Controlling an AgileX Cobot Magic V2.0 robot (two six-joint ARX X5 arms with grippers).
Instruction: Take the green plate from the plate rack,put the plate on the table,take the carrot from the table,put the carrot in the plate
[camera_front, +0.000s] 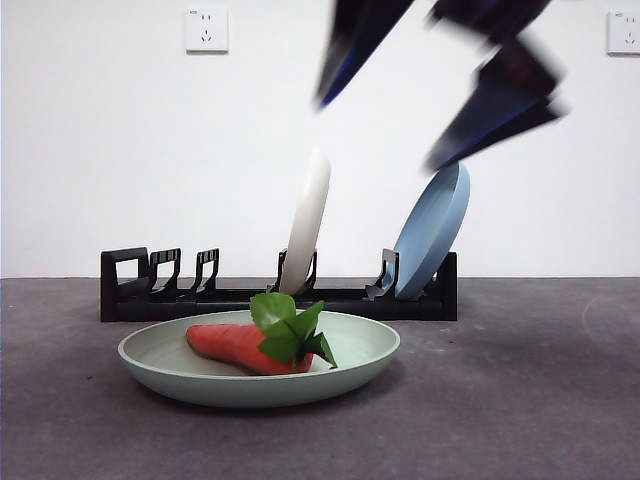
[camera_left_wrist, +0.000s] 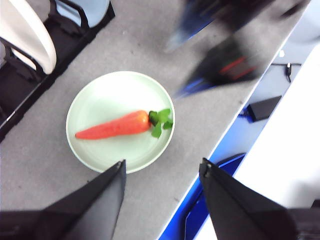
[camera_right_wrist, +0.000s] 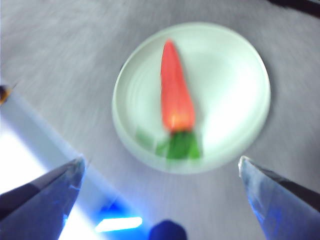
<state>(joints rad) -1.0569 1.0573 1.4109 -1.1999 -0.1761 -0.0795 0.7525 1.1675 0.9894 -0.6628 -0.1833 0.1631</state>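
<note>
The green plate (camera_front: 150, 360) lies flat on the table (camera_front: 520, 400) in front of the plate rack (camera_front: 130, 290). The carrot (camera_front: 235, 345) lies in the plate, leaves toward the right. My right gripper (camera_front: 377, 132) is open, empty and motion-blurred high above the plate's right side. In the right wrist view my right gripper (camera_right_wrist: 161, 160) is open over the plate (camera_right_wrist: 230, 90) and carrot (camera_right_wrist: 176, 95). My left gripper (camera_left_wrist: 162, 164) is open and empty, high above the plate (camera_left_wrist: 110, 95) and carrot (camera_left_wrist: 115, 126). The left wrist view also shows the blurred right gripper (camera_left_wrist: 172, 72).
A cream-white plate (camera_front: 308, 220) and a blue plate (camera_front: 432, 230) stand upright in the rack. The left wrist view shows the rack (camera_left_wrist: 15, 100), the cream plate (camera_left_wrist: 30, 30) and the table's edge close beside the green plate.
</note>
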